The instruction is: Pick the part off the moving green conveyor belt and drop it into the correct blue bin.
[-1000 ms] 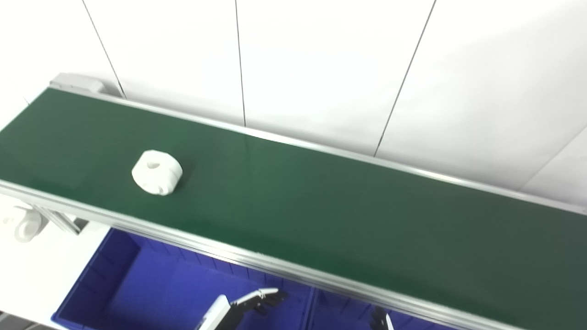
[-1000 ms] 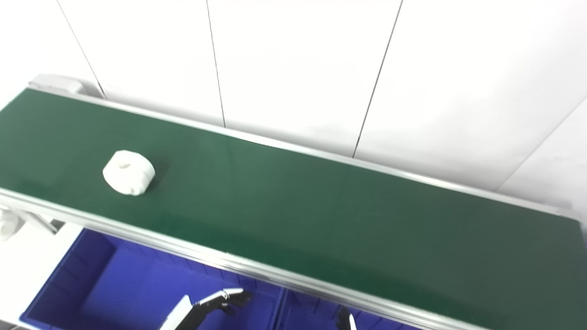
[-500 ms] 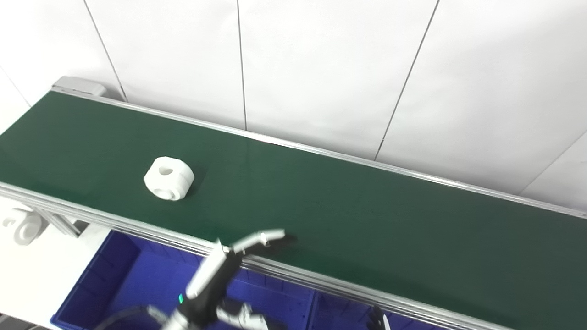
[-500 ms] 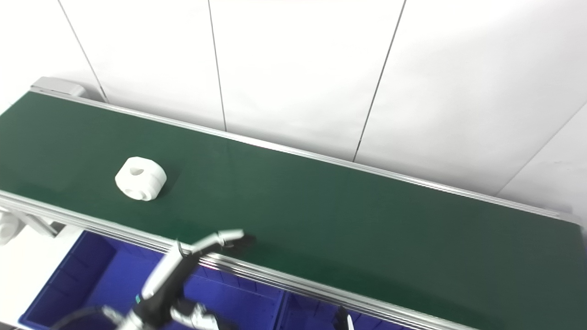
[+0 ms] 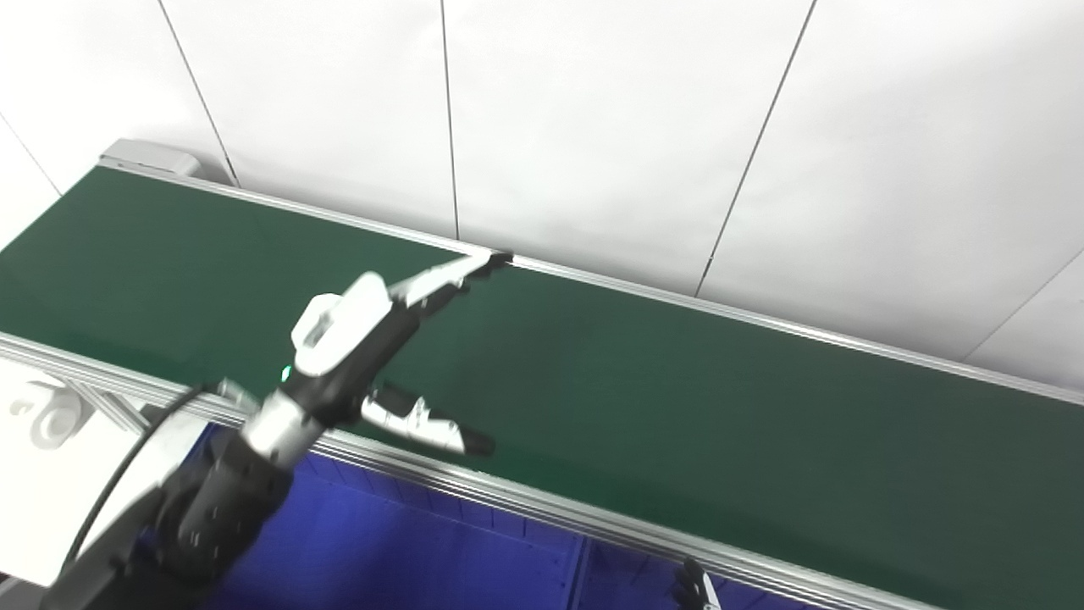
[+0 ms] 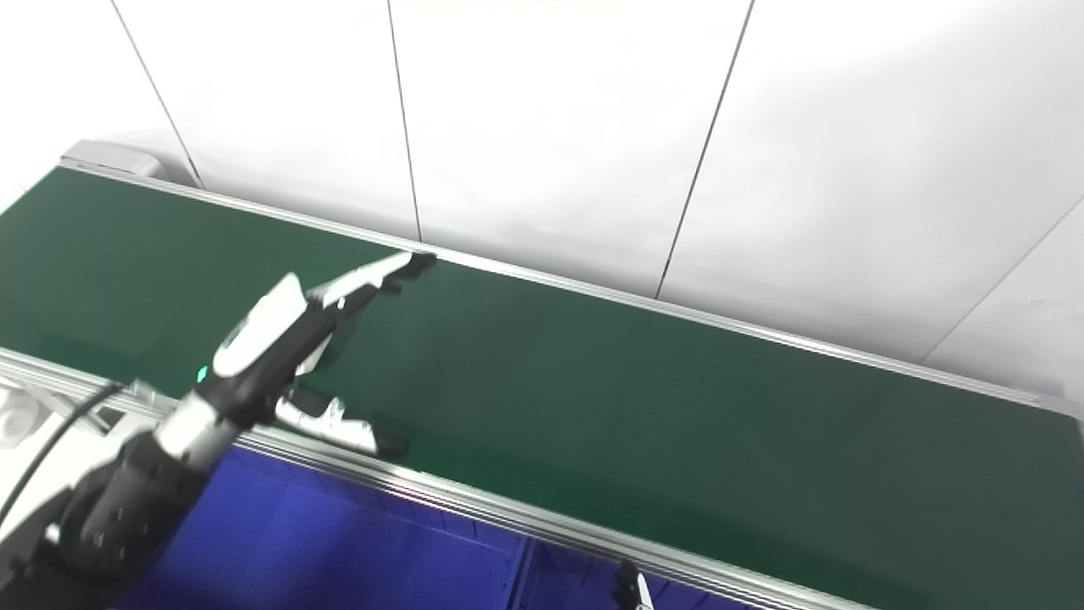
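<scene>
The green conveyor belt (image 5: 677, 398) runs from upper left to lower right. My left hand (image 5: 373, 339) is raised over the belt's left part, open, with its fingers (image 5: 449, 273) stretched toward the far rail and its thumb (image 5: 423, 428) spread toward the near rail. It also shows in the right eye view (image 6: 288, 339). The white part is only partly visible; the hand covers the rest of it. Of my right hand only a dark fingertip (image 5: 694, 589) shows at the bottom edge, over the bins.
Two blue bins sit below the belt's near rail: a large one on the left (image 5: 406, 551) and another to its right (image 5: 627, 585). A white fitting (image 5: 42, 415) hangs below the rail at far left. A white panelled wall (image 5: 593, 127) stands behind the belt.
My left hand has risen from over the blue bin, crossed the near rail and now spreads open above the belt. The white part drifted right and is now partly hidden behind the hand.
</scene>
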You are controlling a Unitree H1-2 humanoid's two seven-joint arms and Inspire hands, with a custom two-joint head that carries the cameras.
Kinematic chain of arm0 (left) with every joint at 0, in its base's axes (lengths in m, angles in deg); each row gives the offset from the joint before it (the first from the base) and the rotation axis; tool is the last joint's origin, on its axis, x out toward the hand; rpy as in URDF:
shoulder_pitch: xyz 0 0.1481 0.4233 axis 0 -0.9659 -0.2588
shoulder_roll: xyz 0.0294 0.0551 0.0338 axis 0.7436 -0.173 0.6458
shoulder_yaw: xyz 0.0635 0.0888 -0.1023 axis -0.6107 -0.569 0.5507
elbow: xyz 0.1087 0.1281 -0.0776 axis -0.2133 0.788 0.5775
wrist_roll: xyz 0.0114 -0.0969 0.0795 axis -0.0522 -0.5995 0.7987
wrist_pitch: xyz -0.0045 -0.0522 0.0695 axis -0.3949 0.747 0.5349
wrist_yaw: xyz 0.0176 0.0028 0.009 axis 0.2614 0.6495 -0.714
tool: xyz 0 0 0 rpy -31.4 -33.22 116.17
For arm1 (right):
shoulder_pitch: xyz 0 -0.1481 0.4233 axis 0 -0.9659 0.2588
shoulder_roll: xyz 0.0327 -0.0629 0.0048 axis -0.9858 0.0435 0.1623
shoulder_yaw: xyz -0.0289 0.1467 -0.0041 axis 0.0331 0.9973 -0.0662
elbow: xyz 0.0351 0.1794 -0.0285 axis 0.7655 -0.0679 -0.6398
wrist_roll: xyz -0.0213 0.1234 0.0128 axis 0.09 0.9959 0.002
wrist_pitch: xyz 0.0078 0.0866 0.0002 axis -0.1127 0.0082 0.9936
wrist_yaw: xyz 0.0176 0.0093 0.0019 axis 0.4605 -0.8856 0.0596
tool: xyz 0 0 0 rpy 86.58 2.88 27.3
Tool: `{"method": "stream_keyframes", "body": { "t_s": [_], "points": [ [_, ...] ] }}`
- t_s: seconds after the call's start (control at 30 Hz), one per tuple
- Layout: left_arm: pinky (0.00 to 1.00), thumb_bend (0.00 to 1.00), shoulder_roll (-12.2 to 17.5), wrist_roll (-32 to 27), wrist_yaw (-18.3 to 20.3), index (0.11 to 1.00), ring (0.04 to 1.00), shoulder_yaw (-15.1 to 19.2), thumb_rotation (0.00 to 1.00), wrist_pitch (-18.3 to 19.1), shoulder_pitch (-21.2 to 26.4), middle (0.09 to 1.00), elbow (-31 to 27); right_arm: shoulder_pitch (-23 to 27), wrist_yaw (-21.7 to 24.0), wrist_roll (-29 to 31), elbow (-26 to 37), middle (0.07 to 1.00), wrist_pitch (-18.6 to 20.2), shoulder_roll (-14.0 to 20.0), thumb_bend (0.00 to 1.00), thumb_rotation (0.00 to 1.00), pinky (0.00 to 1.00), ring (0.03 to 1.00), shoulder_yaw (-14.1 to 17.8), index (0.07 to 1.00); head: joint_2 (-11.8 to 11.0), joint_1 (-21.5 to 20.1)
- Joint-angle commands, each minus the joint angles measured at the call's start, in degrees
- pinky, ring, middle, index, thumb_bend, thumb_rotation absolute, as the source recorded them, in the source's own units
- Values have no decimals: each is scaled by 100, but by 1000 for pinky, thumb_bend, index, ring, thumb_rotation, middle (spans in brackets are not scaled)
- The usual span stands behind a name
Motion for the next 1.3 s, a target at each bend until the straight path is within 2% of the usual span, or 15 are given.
{"method": "stream_keyframes", "body": {
  "t_s": [0.0,0.13,0.23,0.4,0.5,0.67,0.93,1.13,1.27],
  "points": [
    [771,748,174,-5,236,932,873,177,410,105,288,924,91,10,-101,83,86,924,-369,-6,769,430,868,894,-41,968,6,12],
    [811,754,316,183,659,949,900,361,348,477,661,943,402,40,-66,150,75,929,-364,32,770,438,876,903,-39,973,-6,85],
    [840,773,453,334,899,966,918,451,312,606,916,957,695,81,-53,181,37,934,-363,51,769,441,880,909,-36,977,-29,136],
    [827,806,615,514,1183,959,922,509,278,874,1203,954,1159,134,-47,219,-5,936,-365,81,767,442,887,911,-55,984,-52,163],
    [856,848,780,745,1364,949,925,410,236,976,1388,942,1584,148,-162,250,-28,928,-369,107,771,432,872,902,-104,976,-64,155],
    [866,911,916,1057,1430,940,907,242,151,865,1566,927,2144,224,-353,280,-88,931,-369,174,767,442,867,905,-251,979,-85,138],
    [907,959,1029,1224,1889,938,906,-49,75,1108,1667,924,2587,266,-517,395,-101,927,-369,231,767,432,888,909,-378,977,-67,132],
    [931,973,1019,1284,2299,954,923,-254,123,1301,1674,931,2771,257,-573,471,-69,923,-370,261,770,422,878,906,-422,972,-36,140],
    [897,959,972,1303,2650,966,942,-439,140,1697,1626,949,2791,237,-560,505,-39,928,-369,274,772,433,888,911,-416,975,-11,142]
  ]
}}
